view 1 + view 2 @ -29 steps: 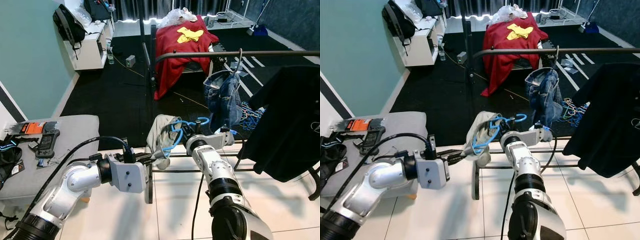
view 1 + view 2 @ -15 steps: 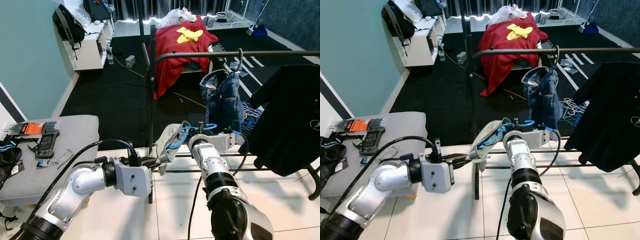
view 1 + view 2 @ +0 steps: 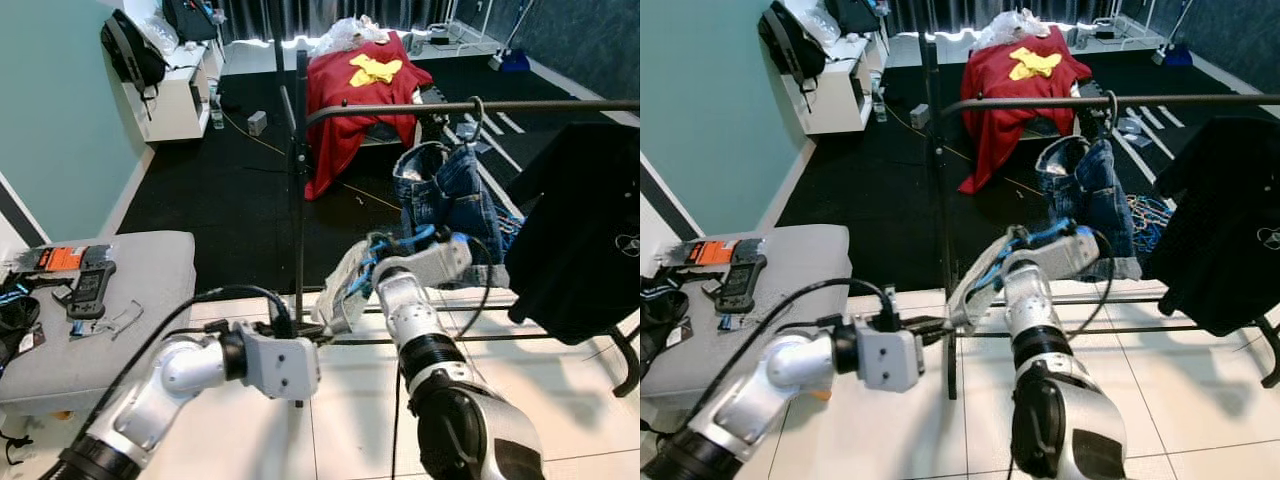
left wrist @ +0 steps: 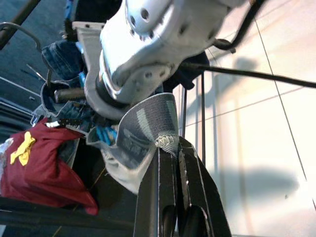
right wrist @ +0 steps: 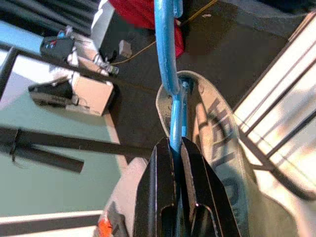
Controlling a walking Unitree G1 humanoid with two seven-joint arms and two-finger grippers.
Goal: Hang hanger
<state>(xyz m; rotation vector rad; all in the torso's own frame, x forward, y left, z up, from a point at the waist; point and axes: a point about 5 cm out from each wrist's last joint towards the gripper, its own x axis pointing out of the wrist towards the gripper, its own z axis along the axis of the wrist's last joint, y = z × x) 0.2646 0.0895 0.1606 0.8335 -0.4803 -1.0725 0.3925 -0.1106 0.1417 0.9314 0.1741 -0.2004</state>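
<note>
Scanning from the robot's left: grey bench point(image 3: 150, 265) with a few small gadgets on it, well apart from the work, not involved.

Left gripper point(image 4: 170, 148) is low in front of the rack, fingers pinched tight on the hem of the grey garment point(image 3: 345, 290). My read: it's tensioning the loose cloth so it doesn't swing or slide off while the other arm lifts.

Centre: rack upright point(image 3: 298, 170) with the horizontal rail point(image 3: 540, 106) running off toward the robot's right. The garment sits on the blue hanger point(image 5: 166, 54), both below the rail, just in front of the lower rack bars. Not hung yet.

Right gripper point(image 5: 173, 158) is clamped on the hanger's shaft just under the hook, hook pointing away from the wrist. Gripping there looks deliberate, since it leaves the hook free to go over the rail.

Further right: denim jeans point(image 3: 450, 200) already hanging on the rail, then a black shirt point(image 3: 580, 230). The open stretch of rail between upright and jeans looks like the obvious landing spot.

Risk: cloth snagging on the lower bars.
</note>
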